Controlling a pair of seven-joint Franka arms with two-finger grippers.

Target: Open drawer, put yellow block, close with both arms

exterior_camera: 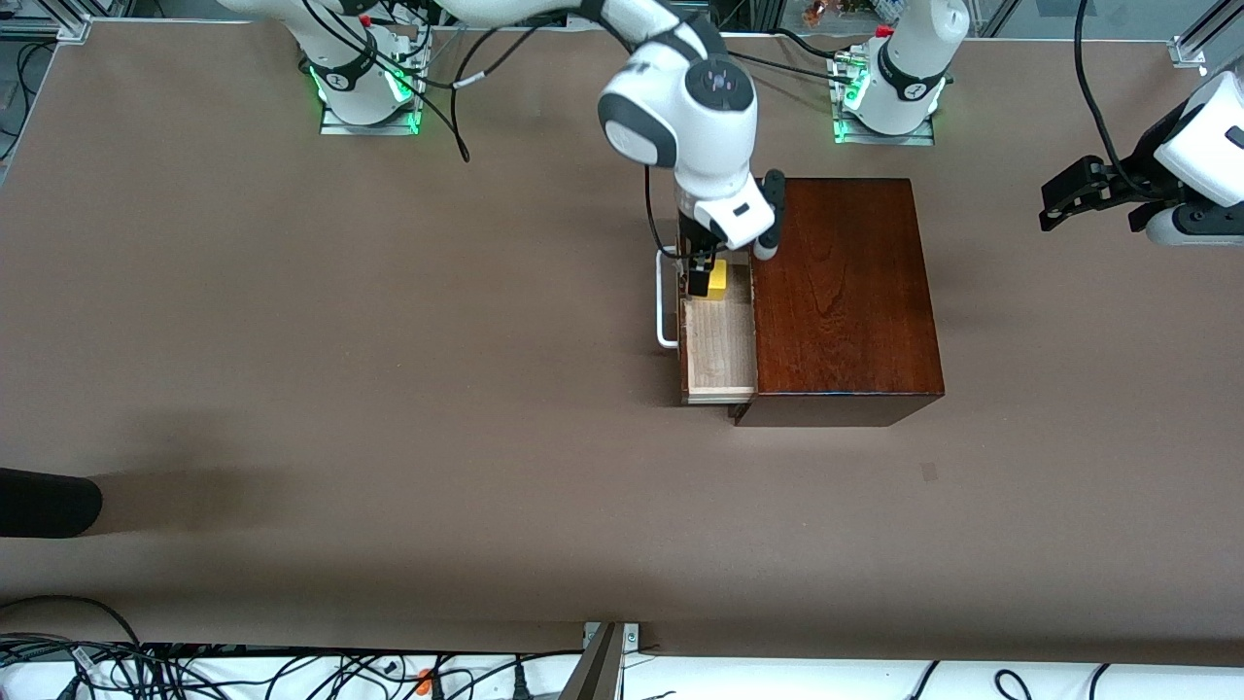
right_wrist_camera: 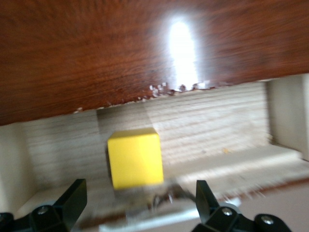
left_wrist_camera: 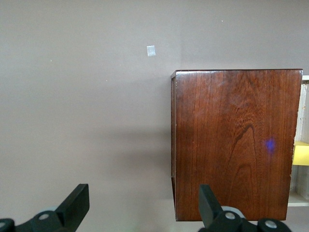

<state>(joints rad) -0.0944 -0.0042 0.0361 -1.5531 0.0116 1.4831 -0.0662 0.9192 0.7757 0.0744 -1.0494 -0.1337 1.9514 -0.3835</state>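
The right gripper (exterior_camera: 702, 277) hangs over the open drawer (exterior_camera: 721, 350), above the end of the tray farthest from the front camera. In the right wrist view its fingers (right_wrist_camera: 67, 200) stand wide apart, with the yellow block (right_wrist_camera: 134, 158) between them and touching neither. The block sits on the pale wood floor of the drawer, at about twelve o'clock from the tray's middle in the front view, close to the drawer's front panel.

The drawer is pulled out toward the right arm's end of the table, at nine o'clock from the box, its white U-shaped handle (exterior_camera: 664, 301) outermost.

The box, dark reddish-brown, stands on the brown table (exterior_camera: 340, 389) between the two arms' bases, nearer the left arm's.

The left gripper (exterior_camera: 1054, 199) waits in the air at about two o'clock from the box, over the table at the left arm's end. Its fingers (left_wrist_camera: 75, 205) are spread apart and empty; past them the left wrist view shows the box top and a sliver of the yellow block in the drawer.
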